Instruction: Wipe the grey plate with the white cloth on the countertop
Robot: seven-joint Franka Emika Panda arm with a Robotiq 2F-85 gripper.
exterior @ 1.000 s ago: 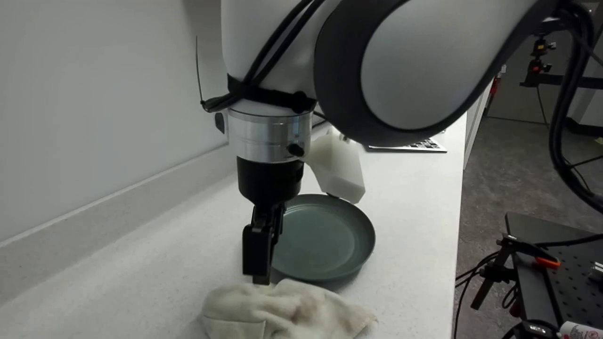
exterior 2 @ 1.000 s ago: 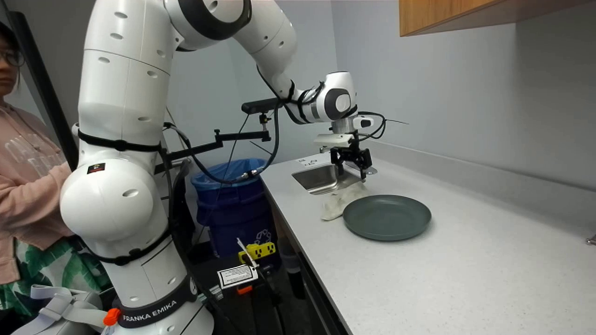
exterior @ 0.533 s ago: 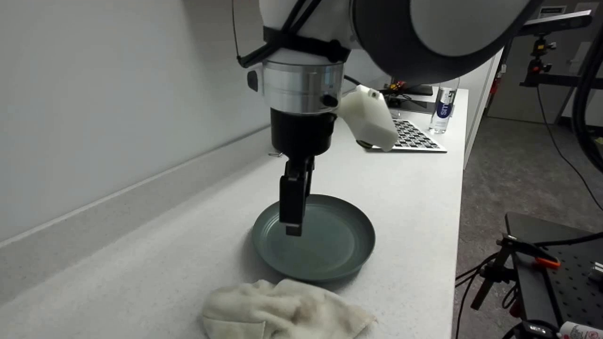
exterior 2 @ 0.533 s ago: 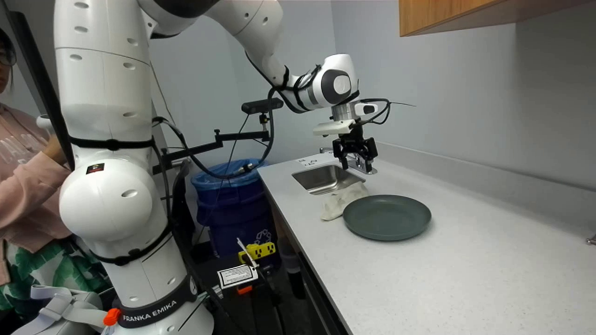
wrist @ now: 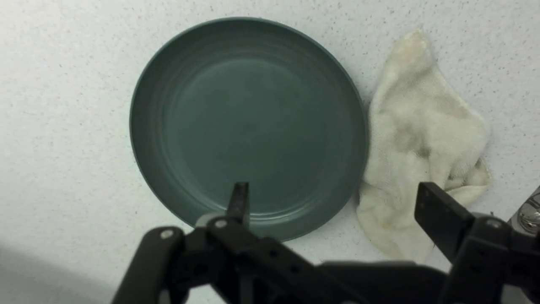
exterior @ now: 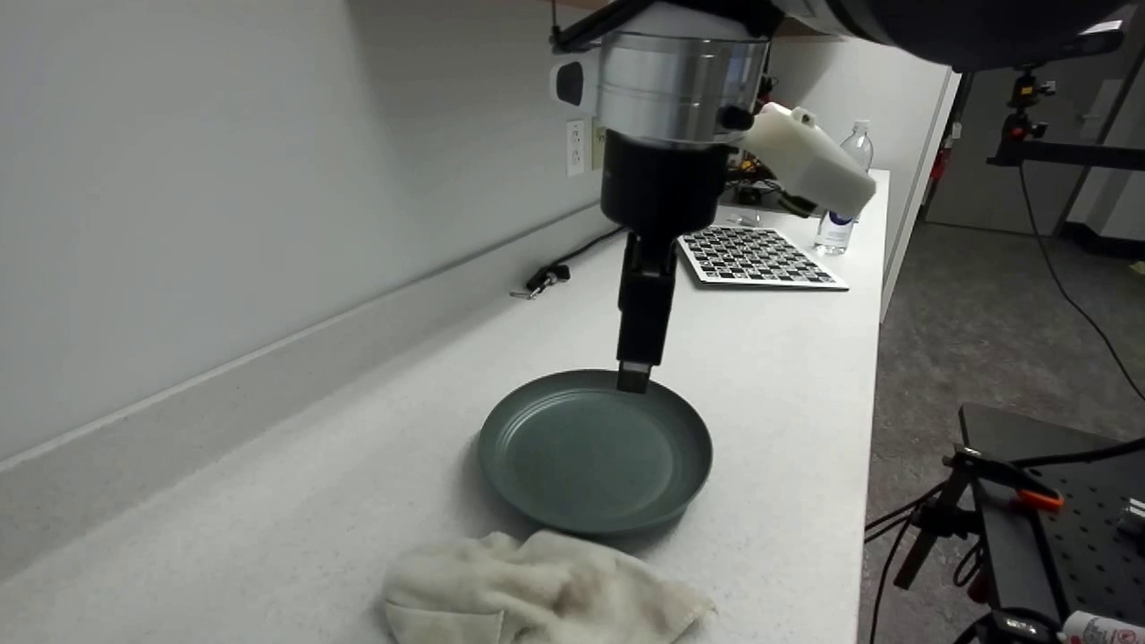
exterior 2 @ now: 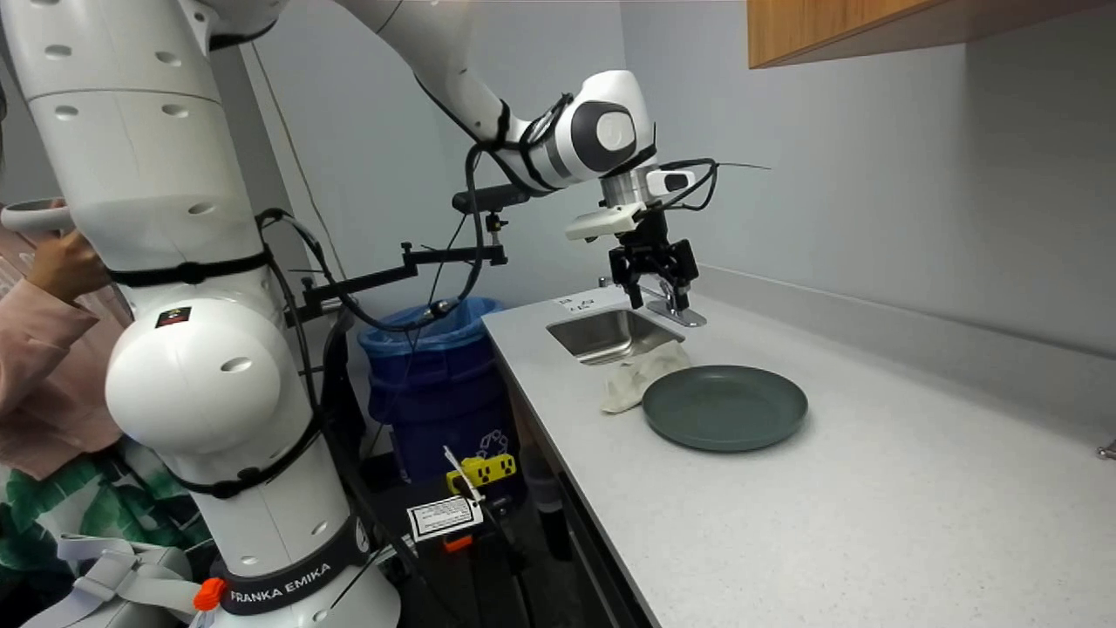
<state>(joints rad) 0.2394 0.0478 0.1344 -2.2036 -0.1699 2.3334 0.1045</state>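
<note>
The grey-green round plate lies flat on the white countertop; it shows in both exterior views and in the wrist view. The crumpled white cloth, with brownish stains, lies on the countertop beside the plate, against or very near its rim, in both exterior views and in the wrist view. My gripper is open and empty above them. In the wrist view one finger overlaps the plate and the other the cloth. The gripper also shows high above the counter in both exterior views.
A steel sink and faucet lie past the cloth. A checkered board, a water bottle and keys are farther along the countertop. A wall runs along the back; a wooden cabinet hangs above.
My gripper has risen from just above the cloth and moved away from it, staying open in view. The plate and the cloth have not moved.
</note>
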